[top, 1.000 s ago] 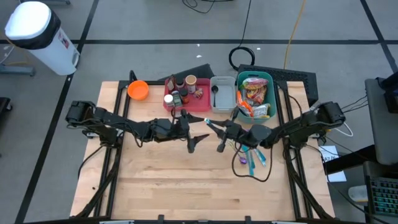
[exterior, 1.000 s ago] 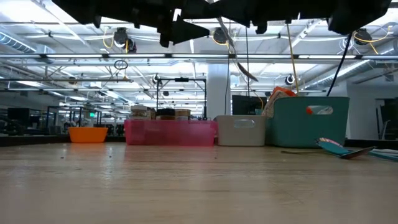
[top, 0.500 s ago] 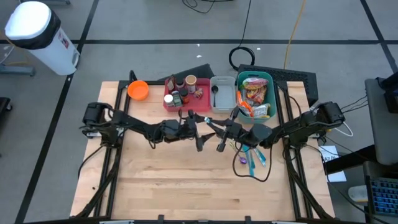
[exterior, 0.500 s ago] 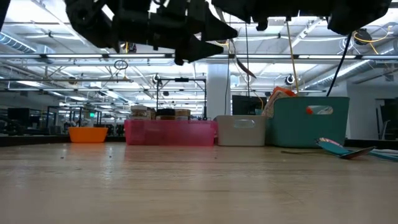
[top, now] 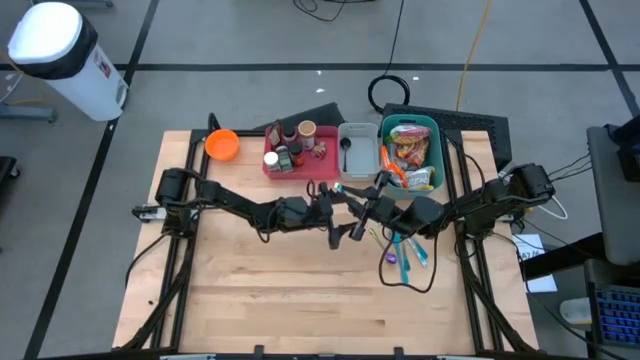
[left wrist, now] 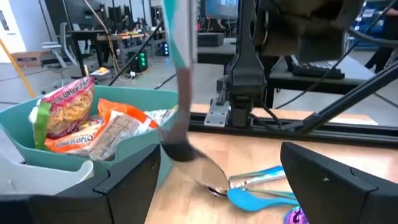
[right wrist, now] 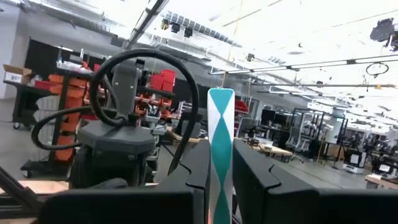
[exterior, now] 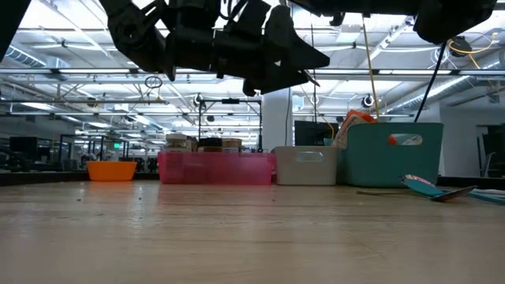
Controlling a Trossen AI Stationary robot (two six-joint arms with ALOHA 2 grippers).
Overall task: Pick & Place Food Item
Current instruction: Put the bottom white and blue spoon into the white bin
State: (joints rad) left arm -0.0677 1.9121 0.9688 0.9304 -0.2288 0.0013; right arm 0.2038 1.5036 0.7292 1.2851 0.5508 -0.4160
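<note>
Both arms meet over the middle of the table (top: 300, 290), up in the air, just in front of the row of bins at the back.

The right gripper (top: 352, 204) is clamped on a teal-and-white handled utensil (right wrist: 220, 149). In the right wrist view the handle stands straight up between the 2 fingers (right wrist: 252, 177), pinched tight. From the left wrist view you can see its dark bowl end (left wrist: 180, 149) hanging down, so it looks like a spoon or ladle, blurred though.

The left gripper (top: 334, 226) sits right next to it, basically nose to nose with the right one. Its 2 fingers (left wrist: 130, 180) are spread wide apart with nothing between them, and the utensil hangs just beyond the gap.

Food-wise: the snack packets (top: 408, 152) are all in the teal bin (top: 435, 130) at the back right, and the left wrist view shows them (left wrist: 74, 118) piled up in there. Next to it is a grey bin (top: 357, 152) with a dark spoon inside, then a pink tray (top: 300, 165) of small jars, then an orange bowl (top: 222, 145) off on its own to the left.

A couple of blue utensils (top: 405, 252) lie flat on the table in front of the teal bin, under the right arm.
</note>
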